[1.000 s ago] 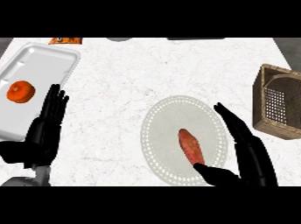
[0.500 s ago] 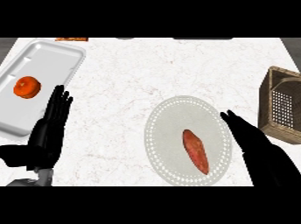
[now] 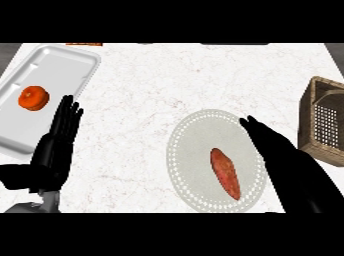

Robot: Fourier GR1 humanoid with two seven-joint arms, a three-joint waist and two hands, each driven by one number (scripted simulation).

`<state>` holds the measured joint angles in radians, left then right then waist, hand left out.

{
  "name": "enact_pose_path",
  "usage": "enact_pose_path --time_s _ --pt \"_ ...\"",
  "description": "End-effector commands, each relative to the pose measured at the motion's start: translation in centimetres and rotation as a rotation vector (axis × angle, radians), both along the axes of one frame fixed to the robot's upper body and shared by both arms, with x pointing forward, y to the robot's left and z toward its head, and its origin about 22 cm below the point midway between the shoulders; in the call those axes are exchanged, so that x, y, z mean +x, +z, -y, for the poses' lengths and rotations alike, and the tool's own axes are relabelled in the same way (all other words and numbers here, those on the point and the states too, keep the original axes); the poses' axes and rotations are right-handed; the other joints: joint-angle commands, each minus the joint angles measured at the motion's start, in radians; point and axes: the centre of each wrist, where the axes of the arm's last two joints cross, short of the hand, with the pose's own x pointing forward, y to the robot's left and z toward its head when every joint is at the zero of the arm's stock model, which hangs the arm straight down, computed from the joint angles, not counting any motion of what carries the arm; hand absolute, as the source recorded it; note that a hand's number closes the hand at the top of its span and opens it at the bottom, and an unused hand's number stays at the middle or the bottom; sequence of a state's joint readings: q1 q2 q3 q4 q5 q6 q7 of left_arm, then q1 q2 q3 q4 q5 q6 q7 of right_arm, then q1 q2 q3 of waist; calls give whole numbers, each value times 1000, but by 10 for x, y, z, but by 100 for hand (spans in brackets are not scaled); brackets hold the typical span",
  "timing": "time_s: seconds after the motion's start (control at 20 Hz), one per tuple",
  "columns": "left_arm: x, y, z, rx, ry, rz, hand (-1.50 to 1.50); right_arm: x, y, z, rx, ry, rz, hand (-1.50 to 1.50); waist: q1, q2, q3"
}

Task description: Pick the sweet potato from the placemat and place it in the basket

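Observation:
A reddish-orange sweet potato (image 3: 226,172) lies lengthwise on a round pale placemat (image 3: 193,145) near the counter's front. My right hand (image 3: 287,161) is open with straight fingers, over the placemat's right edge, just right of the sweet potato and apart from it. A brown wicker basket (image 3: 334,120) stands at the right edge, with nothing visible inside. My left hand (image 3: 55,146) rests open at the lower left, fingers up.
A white tray (image 3: 64,65) lies at the far left holding a small orange-red fruit (image 3: 33,97). White marble counter stretches between the tray and the placemat. Some objects peek in at the counter's far edge.
My right hand has drawn back toward the lower right, uncovering the sweet potato's near end. The view has shifted a little, so everything sits further right. The left hand stays put.

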<state>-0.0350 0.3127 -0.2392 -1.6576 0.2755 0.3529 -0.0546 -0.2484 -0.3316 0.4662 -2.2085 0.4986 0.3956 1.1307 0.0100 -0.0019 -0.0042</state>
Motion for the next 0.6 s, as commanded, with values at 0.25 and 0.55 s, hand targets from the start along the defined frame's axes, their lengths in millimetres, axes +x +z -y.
enact_pose_path --time_s 0.25,0.55 --pt "-2 -14 5 -6 8 -9 0 15 -15 -7 -166 -138 -155 -150 -10 2 3" --pt "5 6 21 -10 16 -20 0 4 -45 -14 -113 -108 -163 -150 -13 1 4"
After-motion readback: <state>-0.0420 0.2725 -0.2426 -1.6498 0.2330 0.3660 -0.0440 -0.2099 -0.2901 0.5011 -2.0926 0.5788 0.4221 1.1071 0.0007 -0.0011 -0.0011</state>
